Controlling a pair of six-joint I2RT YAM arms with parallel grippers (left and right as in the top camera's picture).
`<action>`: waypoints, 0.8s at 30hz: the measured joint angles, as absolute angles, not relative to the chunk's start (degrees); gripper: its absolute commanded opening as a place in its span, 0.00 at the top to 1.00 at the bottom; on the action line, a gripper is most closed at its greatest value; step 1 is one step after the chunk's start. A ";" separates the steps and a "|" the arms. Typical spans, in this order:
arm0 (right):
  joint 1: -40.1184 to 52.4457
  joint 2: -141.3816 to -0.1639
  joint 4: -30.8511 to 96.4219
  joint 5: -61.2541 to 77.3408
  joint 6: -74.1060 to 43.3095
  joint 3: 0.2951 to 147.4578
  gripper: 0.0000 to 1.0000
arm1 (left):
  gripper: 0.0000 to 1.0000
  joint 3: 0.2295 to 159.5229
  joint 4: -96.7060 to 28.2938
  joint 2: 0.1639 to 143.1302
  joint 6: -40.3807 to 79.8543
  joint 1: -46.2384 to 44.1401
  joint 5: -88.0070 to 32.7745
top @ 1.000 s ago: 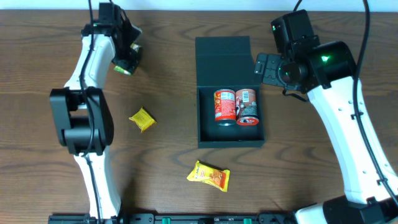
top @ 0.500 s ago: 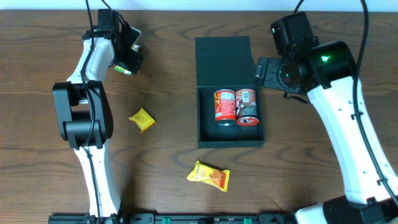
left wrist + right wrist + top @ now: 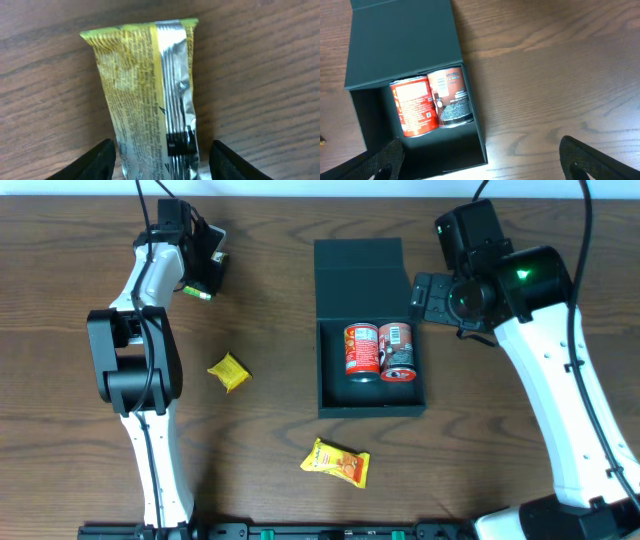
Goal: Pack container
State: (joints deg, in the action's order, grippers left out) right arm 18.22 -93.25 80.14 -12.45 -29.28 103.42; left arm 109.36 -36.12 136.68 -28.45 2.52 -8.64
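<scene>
Beside the right claw (image 3: 425, 295), overhead, the container (image 3: 370, 398) lies with its lid open, ready for packing. Between the left claw's (image 3: 160, 162) parted fingers (image 3: 102, 159), its wrist view shows a yellow packet (image 3: 150, 95), straddled for a pinch but not yet clamped. Right wrist view: jaws wide and empty, clear of the box.

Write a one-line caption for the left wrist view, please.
Left gripper open astride a yellow and silver snack packet lying on the wooden table.

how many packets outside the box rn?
3: a silver-yellow packet between the left gripper's fingers; a small yellow packet left of the container; a larger yellow packet in front of it. None seem hidden.
</scene>
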 measured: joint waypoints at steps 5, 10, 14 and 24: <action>18.22 -93.25 80.16 -12.45 -29.28 103.42 0.01 | 0.42 109.36 -35.55 136.68 -27.18 2.52 -8.64; 18.22 -93.25 80.14 -12.45 -29.28 103.42 0.01 | 0.51 109.36 -35.48 136.68 -25.32 2.52 -8.64; 18.22 -93.25 80.12 -12.45 -29.28 103.42 0.01 | 0.54 109.36 -35.48 136.70 -24.34 2.52 -8.64; 18.22 -93.25 80.09 -12.47 -29.28 103.42 0.01 | 0.58 109.36 -35.46 136.73 -21.78 2.52 -8.12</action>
State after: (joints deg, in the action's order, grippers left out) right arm 18.22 -93.25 80.09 -12.47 -29.28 103.42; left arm 109.36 -35.46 136.73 -21.78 2.52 -8.12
